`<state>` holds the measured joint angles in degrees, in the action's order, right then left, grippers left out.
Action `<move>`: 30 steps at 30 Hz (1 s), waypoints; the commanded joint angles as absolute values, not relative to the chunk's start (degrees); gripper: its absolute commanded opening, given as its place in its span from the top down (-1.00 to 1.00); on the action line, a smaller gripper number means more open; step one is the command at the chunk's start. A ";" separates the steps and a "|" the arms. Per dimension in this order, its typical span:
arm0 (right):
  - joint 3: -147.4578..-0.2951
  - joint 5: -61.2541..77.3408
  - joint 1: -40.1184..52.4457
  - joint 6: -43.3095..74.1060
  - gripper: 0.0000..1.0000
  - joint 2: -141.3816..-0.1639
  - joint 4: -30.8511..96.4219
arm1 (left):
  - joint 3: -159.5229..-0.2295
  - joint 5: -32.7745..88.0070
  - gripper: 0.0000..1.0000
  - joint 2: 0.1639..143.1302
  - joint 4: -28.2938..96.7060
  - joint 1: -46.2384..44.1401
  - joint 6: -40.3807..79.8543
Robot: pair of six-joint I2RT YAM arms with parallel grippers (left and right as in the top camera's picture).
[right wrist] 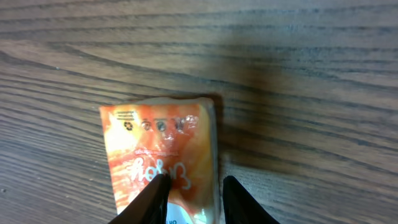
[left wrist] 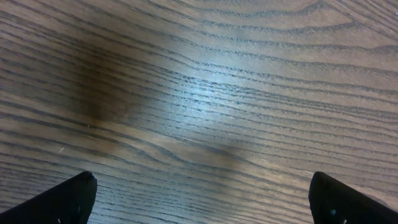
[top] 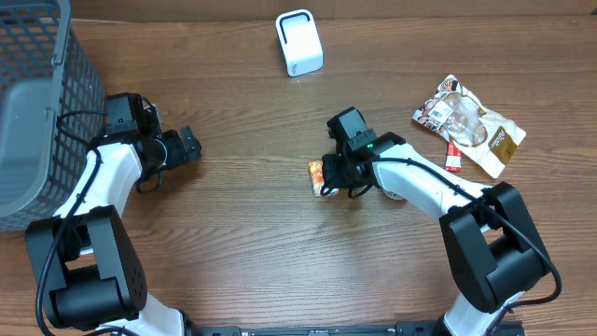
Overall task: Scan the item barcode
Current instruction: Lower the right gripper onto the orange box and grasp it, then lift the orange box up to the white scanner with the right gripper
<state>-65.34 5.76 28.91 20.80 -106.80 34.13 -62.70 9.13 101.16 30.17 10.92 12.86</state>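
An orange snack packet (top: 317,176) (right wrist: 161,143) lies flat on the wooden table near the middle. My right gripper (top: 332,174) (right wrist: 193,180) is low over it, its jaws a narrow way apart. One finger rests over the packet's printed face and the other sits just past its right edge. No barcode shows on the visible side. A white box-shaped scanner (top: 299,43) stands at the back of the table. My left gripper (top: 189,147) (left wrist: 202,182) hovers wide open over bare wood at the left, nothing between its fingers.
A grey mesh basket (top: 37,103) stands at the far left edge. A clear-and-brown snack bag (top: 469,124) and a small red-and-white stick packet (top: 452,159) lie at the right.
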 commanded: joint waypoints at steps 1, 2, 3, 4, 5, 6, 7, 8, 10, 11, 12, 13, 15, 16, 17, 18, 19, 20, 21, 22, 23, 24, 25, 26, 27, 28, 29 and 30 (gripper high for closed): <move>-63.81 6.11 28.64 21.28 0.41 -106.87 33.47 | -63.48 8.36 -0.99 101.51 29.98 11.22 11.77; -63.81 6.28 28.64 21.26 0.42 -106.85 33.47 | -63.48 8.36 -1.00 101.51 29.98 11.22 11.77; -63.81 6.31 28.64 21.26 0.42 -106.85 33.45 | -63.48 8.36 -1.00 101.51 29.98 11.22 11.77; -63.81 6.35 28.64 21.26 0.47 -106.85 33.45 | -63.48 8.36 -0.99 101.51 29.98 11.22 11.77; -63.83 6.52 28.64 21.26 0.52 -106.85 33.45 | -63.48 8.36 -1.00 101.51 29.98 11.22 11.77; -63.83 6.57 28.64 21.26 0.60 -106.85 33.47 | -63.48 8.36 -1.00 101.51 29.98 11.22 11.77; -63.83 6.72 28.64 21.26 0.61 -106.85 33.45 | -63.48 8.36 -0.99 101.51 29.98 11.22 11.77; -63.83 6.72 28.64 21.26 0.61 -106.85 33.45 | -63.48 8.36 -0.99 101.51 29.98 11.22 11.77; -63.83 6.72 28.64 21.26 0.62 -106.85 33.45 | -63.48 8.36 -1.00 101.51 29.98 11.22 11.77; -63.83 6.70 28.64 21.26 0.63 -106.85 33.47 | -63.48 8.36 -1.00 101.51 29.98 11.22 11.77; -63.81 6.70 28.64 21.26 0.63 -106.85 33.52 | -63.48 8.36 -1.00 101.51 29.98 11.22 11.77; -63.81 6.70 28.64 21.28 0.62 -106.85 33.65 | -63.48 8.38 -1.00 101.51 29.98 11.22 11.77; -63.81 6.70 28.64 21.26 0.62 -106.85 33.67 | -63.48 8.38 -0.99 101.51 29.98 11.22 11.77; -63.81 6.70 28.64 21.26 0.62 -106.85 33.67 | -63.48 8.38 -0.99 101.51 29.98 11.22 11.77; -63.81 6.72 28.64 21.26 0.63 -106.85 33.67 | -63.48 8.36 -1.00 101.51 29.98 11.22 11.77; -63.81 6.72 28.64 21.26 0.65 -106.85 33.65 | -63.48 8.36 -1.00 101.51 29.98 11.22 11.77; -63.81 6.74 28.64 21.26 0.78 -106.85 33.63 | -63.48 8.36 -1.00 101.51 29.98 11.22 11.77; -63.81 6.74 28.64 21.26 0.93 -106.85 33.61 | -63.48 8.38 -0.99 101.51 29.98 11.22 11.77; -63.81 6.76 28.64 21.26 0.93 -106.85 33.58 | -63.48 8.36 -0.99 101.51 29.98 11.22 11.77; -63.92 7.09 28.62 21.23 0.92 -106.85 33.30 | -63.48 8.36 -0.99 101.51 29.98 11.22 11.77; -64.47 7.16 28.51 21.21 0.93 -106.83 33.30 | -63.48 8.36 -1.00 101.51 29.98 11.22 11.77; -65.69 7.11 28.40 21.12 0.93 -106.63 34.20 | -63.48 8.38 -0.99 101.51 29.98 11.22 11.77; -66.98 7.07 28.32 20.51 0.93 -106.34 35.35 | -63.48 8.38 -1.00 101.51 29.98 11.22 11.77; -68.90 6.81 28.21 19.53 0.93 -105.93 37.19 | -63.48 8.36 -1.00 101.51 29.98 11.22 11.77; -71.46 5.58 28.16 19.05 0.92 -105.27 39.81 | -63.48 8.36 -0.99 101.51 29.98 11.22 11.77; -74.24 3.73 28.16 19.03 0.93 -104.71 42.44 | -63.48 8.38 -0.99 101.51 29.98 11.22 11.77; -76.73 2.37 28.16 18.63 0.93 -104.22 44.64 | -63.48 8.36 -1.00 101.51 29.98 11.22 11.77; -79.66 1.67 28.16 17.06 0.93 -103.85 47.07 | -63.48 8.36 -0.99 101.51 29.98 11.22 11.77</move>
<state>-71.70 5.48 28.75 19.81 -106.78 45.12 -62.70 9.15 101.16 30.17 10.92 12.88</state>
